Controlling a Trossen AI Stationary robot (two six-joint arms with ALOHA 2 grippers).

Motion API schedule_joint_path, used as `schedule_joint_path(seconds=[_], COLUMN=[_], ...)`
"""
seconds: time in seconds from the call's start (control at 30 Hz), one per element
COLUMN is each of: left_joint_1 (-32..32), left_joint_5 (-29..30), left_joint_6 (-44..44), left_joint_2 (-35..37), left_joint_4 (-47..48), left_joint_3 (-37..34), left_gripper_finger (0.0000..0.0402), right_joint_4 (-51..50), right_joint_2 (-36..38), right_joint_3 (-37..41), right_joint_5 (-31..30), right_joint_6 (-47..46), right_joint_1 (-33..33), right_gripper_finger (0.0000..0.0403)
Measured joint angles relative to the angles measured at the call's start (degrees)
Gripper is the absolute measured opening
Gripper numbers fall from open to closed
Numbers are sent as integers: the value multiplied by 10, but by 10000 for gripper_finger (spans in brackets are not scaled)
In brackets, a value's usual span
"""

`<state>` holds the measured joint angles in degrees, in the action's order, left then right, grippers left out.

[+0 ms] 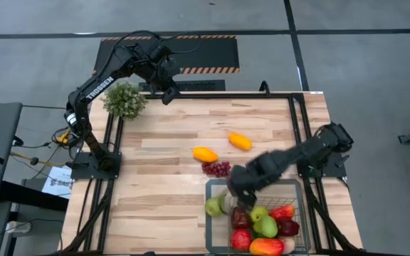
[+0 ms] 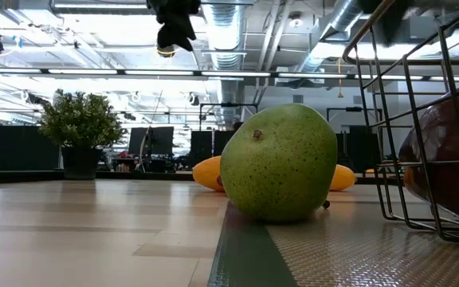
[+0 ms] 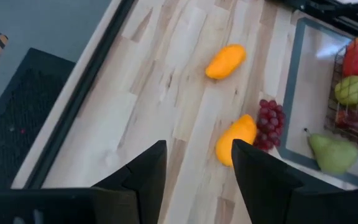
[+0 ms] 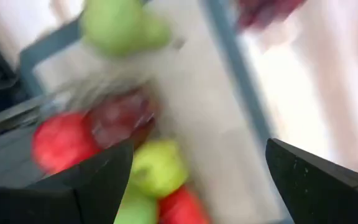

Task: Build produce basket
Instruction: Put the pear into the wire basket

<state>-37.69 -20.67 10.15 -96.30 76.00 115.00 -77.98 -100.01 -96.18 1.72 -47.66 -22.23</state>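
Note:
My right gripper (image 1: 238,189) (image 4: 199,149) hangs open over the far-left corner of the wire basket (image 1: 301,186), holding nothing. Inside the basket lie several fruits: red ones (image 1: 241,238), green ones (image 1: 265,225) and a dark maroon one (image 1: 288,227). A green pear (image 1: 214,206) (image 2: 281,163) rests on its side on the grey-bordered mat under the basket, left of the wire wall. The purple grapes (image 1: 217,168) and two orange fruits (image 1: 205,153) (image 1: 240,141) lie on the wood. My left gripper (image 1: 168,92) (image 3: 197,144) waits open, raised over the table's far-left part.
A bushy potted plant (image 1: 124,99) stands at the table's far-left corner, beside the left arm. A dark frame rail (image 1: 219,94) runs along the far edge and down both sides. Bare wood (image 1: 155,192) lies left of the basket.

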Motion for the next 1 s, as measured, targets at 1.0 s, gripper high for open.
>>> schedule_joint_path(seconds=[1.0], left_joint_1=[102], left_joint_5=[34], left_joint_6=[-172], left_joint_2=[216], left_joint_4=[73], left_joint_3=[0], left_gripper_finger=[174], right_joint_4=[260], right_joint_2=[-121], right_joint_3=[-20], right_joint_5=[85], right_joint_6=[486], right_joint_1=[104], right_gripper_finger=[382])
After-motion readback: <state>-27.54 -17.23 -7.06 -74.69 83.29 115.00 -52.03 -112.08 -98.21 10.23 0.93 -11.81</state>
